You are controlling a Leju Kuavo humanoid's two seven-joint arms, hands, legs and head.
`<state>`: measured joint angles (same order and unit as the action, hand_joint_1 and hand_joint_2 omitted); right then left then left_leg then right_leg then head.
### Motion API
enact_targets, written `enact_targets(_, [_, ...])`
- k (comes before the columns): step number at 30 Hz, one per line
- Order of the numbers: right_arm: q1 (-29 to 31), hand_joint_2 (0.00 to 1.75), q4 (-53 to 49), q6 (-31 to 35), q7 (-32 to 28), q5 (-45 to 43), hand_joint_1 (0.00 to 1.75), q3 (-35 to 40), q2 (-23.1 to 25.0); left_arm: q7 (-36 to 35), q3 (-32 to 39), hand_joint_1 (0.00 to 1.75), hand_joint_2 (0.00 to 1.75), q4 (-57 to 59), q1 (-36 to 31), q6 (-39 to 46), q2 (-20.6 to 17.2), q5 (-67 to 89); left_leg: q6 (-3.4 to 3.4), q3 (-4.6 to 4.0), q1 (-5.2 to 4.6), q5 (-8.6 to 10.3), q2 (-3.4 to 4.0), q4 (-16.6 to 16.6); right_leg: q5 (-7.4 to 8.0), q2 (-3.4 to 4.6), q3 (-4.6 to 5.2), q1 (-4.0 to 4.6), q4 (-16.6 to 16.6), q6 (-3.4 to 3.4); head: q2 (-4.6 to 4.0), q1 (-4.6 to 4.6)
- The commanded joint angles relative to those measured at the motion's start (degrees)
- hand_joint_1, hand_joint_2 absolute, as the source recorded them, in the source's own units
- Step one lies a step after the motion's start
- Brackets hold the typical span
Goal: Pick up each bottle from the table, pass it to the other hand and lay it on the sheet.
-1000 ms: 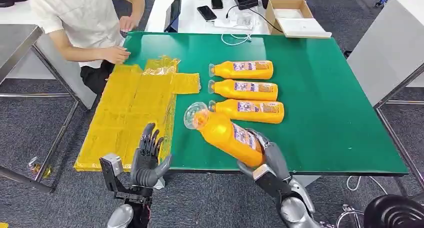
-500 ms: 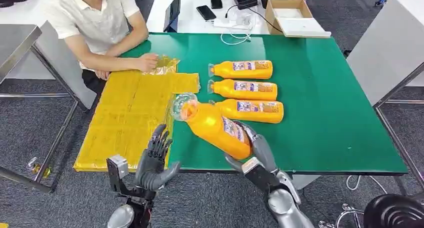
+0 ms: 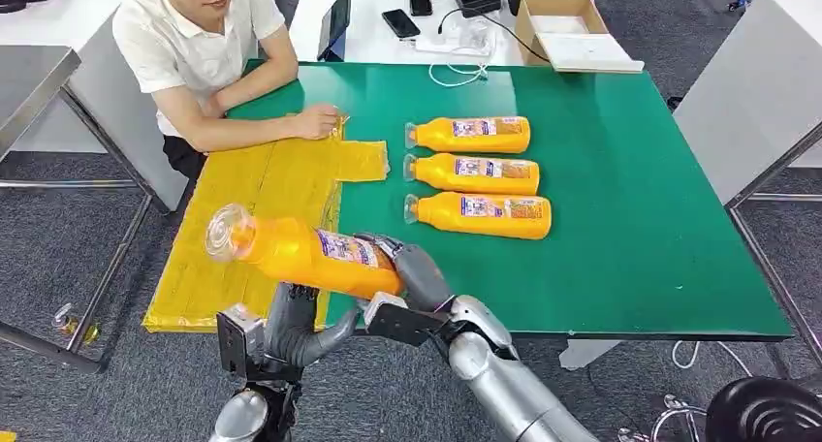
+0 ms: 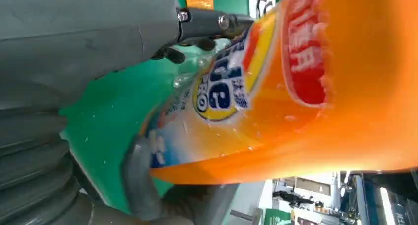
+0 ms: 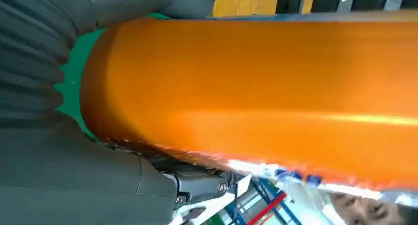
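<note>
Over the last second the right hand (image 3: 412,275) has swung the orange bottle (image 3: 300,253) from the near middle of the desk (image 3: 630,229) across to the robot's left. It now lies almost level in the air, clear cap pointing out over the yellow sheet (image 3: 257,205), base wrapped in the right hand's grip. The left hand (image 3: 296,331) has come up beneath the bottle's labelled body — in the left wrist view its fingers (image 4: 140,180) curve along the underside of the bottle (image 4: 276,101). Whether they are truly pressing on it or only cupped just below is hard to tell from these angles, so I would not call the left hand's state settled.

My reading: this is still the carry. The right hand is still moving the bottle to the left — the left hand has not taken the weight, and the bottle has yet to be laid on the sheet.

The person (image 3: 208,45) at the far left corner has also shifted, and now leans on the desk with a hand resting at the sheet's far edge.

Count: four orange bottles in all — one held, three lying side by side (image 3: 472,175) on the green desk, caps toward the sheet. One yellow sheet, with no bottle on it. One person.
</note>
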<state>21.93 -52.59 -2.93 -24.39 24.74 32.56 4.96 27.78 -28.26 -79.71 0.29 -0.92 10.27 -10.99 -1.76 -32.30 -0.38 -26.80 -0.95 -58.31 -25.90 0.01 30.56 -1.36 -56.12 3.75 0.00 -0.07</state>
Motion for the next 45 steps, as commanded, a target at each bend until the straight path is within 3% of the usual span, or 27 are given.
enact_targets(1, [3.5,1.75,6.9,-0.5,0.0,0.3,1.75,4.9,1.2,-0.1,-1.1,0.0,1.75,1.9,-2.8,0.2,-1.0,0.6,0.15,-0.02,0.12,0.02,0.15,0.0,0.06,0.07,0.01,0.13,0.0,-0.22,0.0,0.02])
enact_targets(11, [4.1,1.75,8.4,-0.2,-0.4,1.5,1.75,8.4,1.7,0.5,-0.2,0.0,1.75,4.1,-4.6,1.0,0.1,0.5,0.11,-0.03,0.07,0.02,0.1,0.0,0.04,0.03,0.05,0.08,0.0,-0.16,0.0,0.0])
enact_targets(16, [2.5,1.75,7.9,1.1,-0.7,2.3,1.75,10.6,1.7,1.3,3.9,0.0,1.75,3.3,-5.1,7.2,2.6,-1.8,0.12,-0.02,0.1,0.01,0.1,0.0,0.04,0.02,0.03,0.11,0.0,-0.17,0.0,0.0])
enact_targets(18, [1.9,1.75,7.9,1.1,-0.9,1.6,1.75,10.7,1.8,0.0,4.3,0.0,1.75,2.0,-4.8,5.0,2.7,-5.8,0.06,-0.03,0.06,0.01,0.02,0.0,0.01,-0.02,0.03,0.06,0.0,-0.09,0.0,0.0])
enact_targets(19, [1.7,1.75,8.8,-1.5,-2.3,-0.3,1.75,11.0,2.4,-4.6,5.6,0.0,1.75,0.8,-4.3,-4.7,3.1,-18.2,0.12,-0.03,0.1,0.02,0.04,0.0,0.02,-0.05,0.02,0.11,0.0,-0.19,0.0,0.0])
enact_targets(23, [3.0,1.75,13.1,-0.6,-3.6,0.1,1.75,13.8,4.6,-5.5,4.8,0.02,1.75,0.0,-5.0,-4.8,2.5,-20.1,0.15,-0.02,0.13,0.0,0.08,0.0,0.03,0.0,0.0,0.14,0.0,-0.21,0.0,0.04])
enact_targets(24, [2.8,1.75,13.3,-0.7,-3.7,-0.1,1.75,13.9,5.0,-5.5,5.1,1.75,1.75,0.4,-5.3,-4.7,2.5,-20.3,0.11,-0.01,0.1,-0.01,0.16,0.0,0.03,0.08,0.04,0.11,0.0,-0.16,0.0,0.0])
enact_targets(29, [3.1,1.75,14.8,0.8,-2.9,0.9,1.75,16.0,5.6,-4.4,5.4,1.75,1.75,1.7,-5.9,-2.2,2.4,-18.9,0.14,-0.02,0.14,0.03,0.05,0.0,0.03,-0.06,0.04,0.15,0.1,-0.2,0.0,0.0])
enact_targets(30, [3.2,1.75,14.6,1.8,-3.0,1.3,1.66,16.5,5.8,-4.3,5.6,1.75,1.75,2.1,-6.1,-1.8,2.3,-18.6,0.11,-0.01,0.1,0.01,0.05,0.0,0.0,-0.04,0.04,0.1,0.0,-0.15,0.0,-0.02])
enact_targets(31, [3.2,1.75,14.4,2.1,-3.1,0.9,0.3,16.2,5.9,-4.3,5.7,1.75,1.75,2.3,-6.3,-1.8,2.2,-18.6,0.15,-0.02,0.16,0.02,0.04,0.0,0.02,-0.07,0.03,0.17,0.1,-0.22,0.0,0.02])
enact_targets(32, [2.6,1.75,13.5,2.4,-3.4,0.1,0.0,15.6,6.1,-4.3,5.9,1.75,1.75,2.3,-6.3,-1.8,2.1,-18.6,0.1,-0.04,0.11,0.02,0.0,0.0,0.0,-0.09,0.05,0.11,0.0,-0.15,0.0,0.0])
enact_targets(34, [1.0,1.75,10.3,3.1,-5.2,-0.1,0.0,16.2,5.5,-4.1,6.4,1.75,1.75,1.2,-5.5,-1.7,1.7,-18.4,0.1,-0.03,0.12,0.02,0.0,0.0,0.0,-0.09,0.05,0.11,0.0,-0.14,0.0,0.02])
enact_targets(35, [0.1,0.0,8.9,3.3,-6.0,-0.4,0.0,16.3,5.1,-4.2,6.7,1.75,1.75,0.6,-5.3,-1.7,1.5,-18.4,0.13,-0.02,0.14,0.02,-0.01,0.0,0.0,-0.11,0.01,0.13,0.1,-0.18,0.0,0.0])
enact_targets(45, [-0.3,0.0,8.6,3.4,-6.2,-0.4,0.0,16.3,4.8,-4.2,6.9,1.75,1.75,0.5,-5.3,-1.7,1.5,-18.5,0.18,-0.11,0.18,0.04,0.0,0.0,0.02,-0.12,0.11,0.18,0.0,-0.26,0.0,0.02])
